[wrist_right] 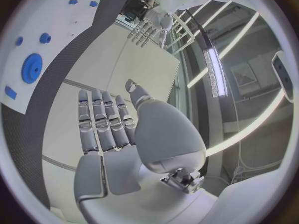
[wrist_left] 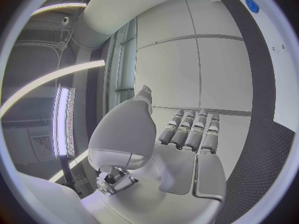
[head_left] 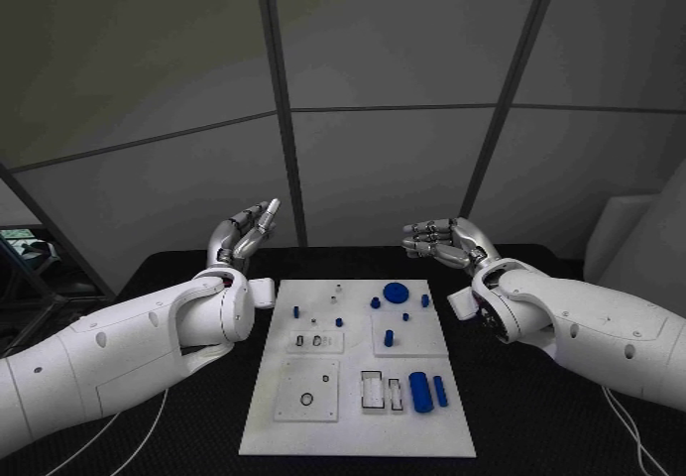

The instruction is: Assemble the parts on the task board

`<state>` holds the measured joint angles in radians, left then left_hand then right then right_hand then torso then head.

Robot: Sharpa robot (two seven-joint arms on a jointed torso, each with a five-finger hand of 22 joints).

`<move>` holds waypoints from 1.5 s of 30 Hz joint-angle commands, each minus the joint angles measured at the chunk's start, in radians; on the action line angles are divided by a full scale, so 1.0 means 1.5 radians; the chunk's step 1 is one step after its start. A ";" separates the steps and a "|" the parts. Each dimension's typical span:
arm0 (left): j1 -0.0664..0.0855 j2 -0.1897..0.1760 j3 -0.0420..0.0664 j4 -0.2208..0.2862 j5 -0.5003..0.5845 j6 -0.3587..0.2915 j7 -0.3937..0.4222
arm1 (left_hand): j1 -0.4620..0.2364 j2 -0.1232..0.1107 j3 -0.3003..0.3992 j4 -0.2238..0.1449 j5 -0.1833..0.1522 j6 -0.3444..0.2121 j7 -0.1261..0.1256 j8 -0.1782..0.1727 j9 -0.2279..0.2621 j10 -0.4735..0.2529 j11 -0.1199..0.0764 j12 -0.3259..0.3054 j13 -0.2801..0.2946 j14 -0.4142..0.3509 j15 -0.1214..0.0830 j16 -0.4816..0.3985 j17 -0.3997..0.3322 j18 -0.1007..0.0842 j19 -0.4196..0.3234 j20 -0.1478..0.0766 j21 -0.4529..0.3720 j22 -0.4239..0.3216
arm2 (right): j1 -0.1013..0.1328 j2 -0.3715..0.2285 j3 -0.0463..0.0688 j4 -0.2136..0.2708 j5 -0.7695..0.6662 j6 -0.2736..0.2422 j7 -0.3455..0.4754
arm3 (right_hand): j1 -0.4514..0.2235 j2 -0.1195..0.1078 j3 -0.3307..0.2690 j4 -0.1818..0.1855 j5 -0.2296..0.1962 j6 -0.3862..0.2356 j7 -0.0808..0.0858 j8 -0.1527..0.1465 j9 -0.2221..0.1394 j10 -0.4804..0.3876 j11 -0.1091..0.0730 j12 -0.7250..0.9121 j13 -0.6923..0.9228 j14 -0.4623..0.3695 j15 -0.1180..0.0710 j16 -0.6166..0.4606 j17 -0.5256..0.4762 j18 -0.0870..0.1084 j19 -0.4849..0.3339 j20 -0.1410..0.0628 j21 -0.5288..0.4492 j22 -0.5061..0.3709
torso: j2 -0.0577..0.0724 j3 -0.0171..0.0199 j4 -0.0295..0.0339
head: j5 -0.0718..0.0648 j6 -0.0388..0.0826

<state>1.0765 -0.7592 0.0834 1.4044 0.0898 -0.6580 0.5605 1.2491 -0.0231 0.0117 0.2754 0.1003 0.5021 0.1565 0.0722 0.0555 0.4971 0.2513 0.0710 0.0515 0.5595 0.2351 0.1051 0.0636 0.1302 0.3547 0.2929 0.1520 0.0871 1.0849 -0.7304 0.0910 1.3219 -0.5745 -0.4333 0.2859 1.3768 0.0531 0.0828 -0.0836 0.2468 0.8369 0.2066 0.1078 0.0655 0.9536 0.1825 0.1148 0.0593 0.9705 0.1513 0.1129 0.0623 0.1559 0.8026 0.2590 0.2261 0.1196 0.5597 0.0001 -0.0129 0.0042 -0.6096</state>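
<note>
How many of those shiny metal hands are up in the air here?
2. The left hand is raised beyond the task board's far left corner; the right hand beyond its far right corner. Both hold nothing.

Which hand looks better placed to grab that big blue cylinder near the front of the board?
Probably the right hand. The blue cylinder lies on the right side of the board, nearer the right arm. Both hands hover open beyond the board's far edge, holding nothing; the left hand would have to cross over.

Board [head_left: 358,436]: smooth matt white plastic. Parts [head_left: 420,391]: blue plastic, slight sheen. Table [head_left: 529,426]: black, matt, textured. Hands [head_left: 243,233]: silvery metal.
</note>
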 commanded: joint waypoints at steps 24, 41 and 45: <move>-0.001 -0.082 0.000 0.148 -0.039 0.077 -0.021 | 0.065 0.021 -0.011 -0.064 -0.002 0.262 0.054 0.026 0.007 0.276 -0.036 0.045 0.008 0.250 -0.048 0.045 0.007 0.036 0.254 -0.011 0.136 0.051 | 0.063 0.015 0.001 0.000 -0.520 0.146 -0.204 | -0.019 -0.061 0.118 -0.036 0.002 0.166 -0.030 -0.026 0.001 0.185 -0.061 -0.035 0.003 0.362 -0.098 0.130 0.087 0.016 0.195 -0.109 0.273 0.141 | 0.090 -0.0020 0.0367 | -0.038 0.017; -0.002 -0.098 0.000 0.192 -0.039 0.084 -0.026 | 0.062 0.023 -0.014 -0.066 -0.002 0.263 0.055 0.021 0.007 0.275 -0.035 0.041 0.008 0.245 -0.046 0.037 0.005 0.035 0.257 -0.011 0.138 0.051 | 0.067 0.030 0.001 0.025 -0.675 0.196 -0.276 | -0.043 -0.105 0.135 -0.003 -0.015 0.142 -0.034 -0.028 0.001 0.134 -0.059 -0.031 0.003 0.352 -0.095 0.384 0.233 0.018 0.184 -0.106 0.414 0.235 | 0.112 -0.0044 0.0458 | -0.046 0.019; -0.002 -0.100 0.000 0.195 -0.039 0.084 -0.027 | 0.062 0.023 -0.014 -0.066 -0.002 0.263 0.055 0.021 0.007 0.275 -0.035 0.041 0.008 0.245 -0.046 0.037 0.005 0.035 0.257 -0.011 0.138 0.051 | 0.067 0.030 0.001 0.028 -0.691 0.210 -0.289 | -0.041 -0.109 0.135 0.004 -0.015 0.139 -0.035 -0.028 0.001 0.130 -0.059 -0.030 0.004 0.351 -0.095 0.442 0.285 0.012 0.200 -0.106 0.457 0.285 | 0.115 -0.0037 0.0446 | -0.045 0.021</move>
<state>1.0724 -0.9075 0.0830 1.6929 0.0424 -0.5480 0.5199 1.3360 0.0094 -0.0081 0.1817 0.1002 0.8882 0.2267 0.1083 0.0669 0.9050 0.2000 0.1376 0.0642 0.9264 0.1629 0.1656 0.0724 0.1377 0.7325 0.2771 0.3555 0.1627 1.1824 -0.6861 0.0914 1.3601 -1.5481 -0.1588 -0.1053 1.3133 -0.1028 0.2845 -0.0838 0.2264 1.0514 0.1523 0.0693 0.0661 1.1555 0.0927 0.0654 0.0636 1.4635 0.0052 0.7648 0.4794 0.1711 1.0949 0.1024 0.9030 0.5373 0.7275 -0.0066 0.0547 -0.0640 -0.5805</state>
